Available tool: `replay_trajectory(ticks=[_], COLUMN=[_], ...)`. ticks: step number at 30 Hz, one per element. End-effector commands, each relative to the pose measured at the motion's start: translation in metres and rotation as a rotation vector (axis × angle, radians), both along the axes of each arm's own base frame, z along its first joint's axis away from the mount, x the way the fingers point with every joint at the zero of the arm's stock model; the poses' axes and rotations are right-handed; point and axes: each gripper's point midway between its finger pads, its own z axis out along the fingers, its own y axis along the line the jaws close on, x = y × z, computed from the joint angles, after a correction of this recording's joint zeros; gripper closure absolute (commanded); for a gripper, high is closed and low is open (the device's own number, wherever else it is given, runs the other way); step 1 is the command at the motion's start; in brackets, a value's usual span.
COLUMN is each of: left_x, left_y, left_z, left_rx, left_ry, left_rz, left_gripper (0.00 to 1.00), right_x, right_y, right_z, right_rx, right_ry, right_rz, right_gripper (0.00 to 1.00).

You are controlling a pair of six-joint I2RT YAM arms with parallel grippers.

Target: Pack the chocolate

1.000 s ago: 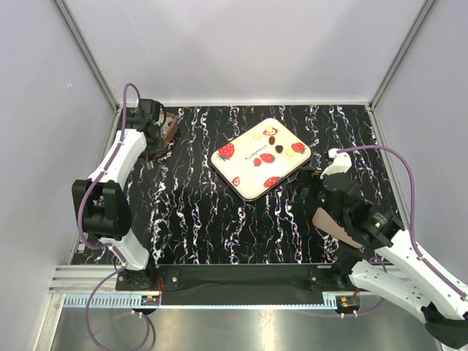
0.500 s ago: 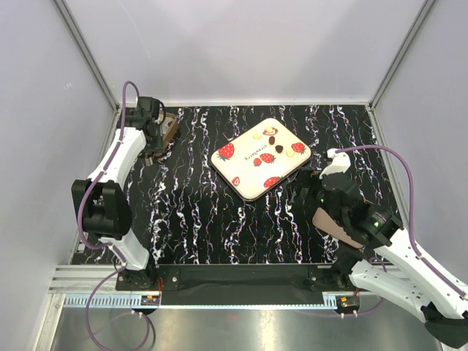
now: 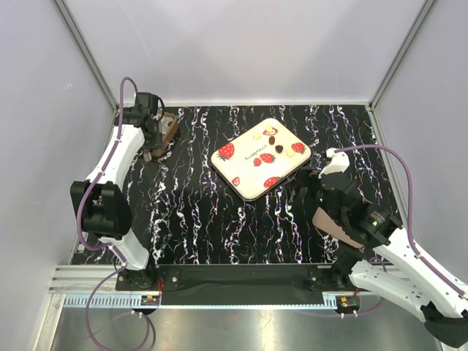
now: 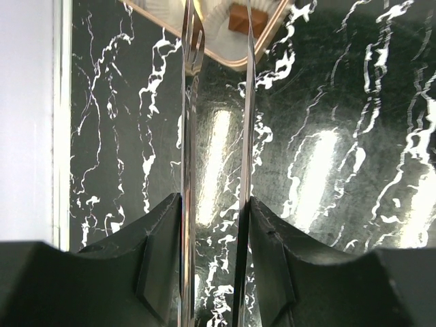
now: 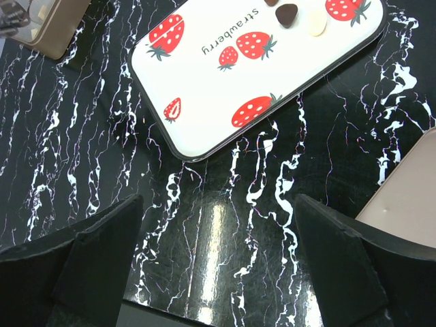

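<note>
Several tiny chocolates [image 3: 273, 140], dark and cream, lie at the far end of a white strawberry-print tray [image 3: 248, 172]; the right wrist view shows a few of these chocolates [image 5: 289, 13] on the tray [image 5: 204, 88]. My left gripper [image 3: 151, 152] is at the back left, shut on metal tongs [image 4: 191, 102] whose blades stand apart and empty. The tong tips reach the brown box [image 4: 267, 33], where a brown square chocolate [image 4: 246, 17] sits in a white paper cup. My right gripper [image 3: 308, 191] is open and empty, just right of the tray's near end.
The brown box [image 3: 168, 130] stands at the back left corner near the wall. A flat tan lid [image 3: 338, 225] lies under my right arm and shows in the right wrist view [image 5: 409, 204]. Frame posts and walls enclose the black marbled table.
My left arm has risen slightly with the tongs. The right arm has barely moved.
</note>
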Motion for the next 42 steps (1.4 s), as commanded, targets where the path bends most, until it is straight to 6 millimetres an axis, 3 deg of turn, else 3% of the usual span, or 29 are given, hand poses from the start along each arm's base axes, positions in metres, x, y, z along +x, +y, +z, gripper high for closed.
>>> replay_trajectory(ticks=[1, 6, 10, 11, 13, 14, 16, 21, 27, 37, 42], left_x=[0.011, 0.008, -0.007, -0.012, -0.02, -0.024, -0.032, -0.047, -0.063, -0.076, -0.082], left_y=[-0.006, -0.035, -0.081, -0.087, -0.102, -0.105, -0.111, -0.119, -0.13, -0.118, -0.126], left_z=[0.046, 0.081, 0.112, 0.106, 0.119, 0.112, 0.118, 0.092, 0.06, -0.013, -0.029], left_rx=[-0.041, -0.159, -0.311, -0.338, -0.388, -0.409, -0.434, -0.442, -0.46, -0.31, -0.313], left_ry=[-0.133, -0.245, -0.36, -0.355, -0.402, -0.393, -0.421, -0.388, -0.345, -0.235, -0.221], left_rz=[-0.019, -0.112, -0.261, -0.268, -0.313, -0.306, -0.31, -0.316, -0.316, -0.166, -0.165], left_gripper=[0.54, 0.54, 0.54, 0.54, 0.53, 0.53, 0.53, 0.5, 0.5, 0.5, 0.48], right_x=[0.007, 0.006, 0.005, 0.005, 0.006, 0.006, 0.005, 0.002, -0.006, -0.012, -0.013], right_y=[0.001, 0.006, 0.007, 0.006, 0.004, 0.004, 0.0, -0.003, -0.006, -0.007, -0.007], right_z=[0.013, 0.017, 0.012, 0.014, 0.018, 0.019, 0.021, 0.028, 0.021, 0.005, 0.002], right_rx=[0.016, 0.039, 0.036, 0.033, 0.031, 0.029, 0.023, 0.038, 0.065, 0.063, 0.06], right_ry=[-0.042, -0.034, -0.015, -0.016, -0.02, -0.02, -0.021, -0.022, 0.012, 0.073, 0.084], right_rz=[-0.015, -0.002, -0.005, -0.007, -0.015, -0.018, -0.025, -0.036, -0.05, -0.058, -0.057], right_gripper=[0.0, 0.0, 0.0, 0.0, 0.0, 0.0, 0.0, 0.0, 0.0, 0.0, 0.0])
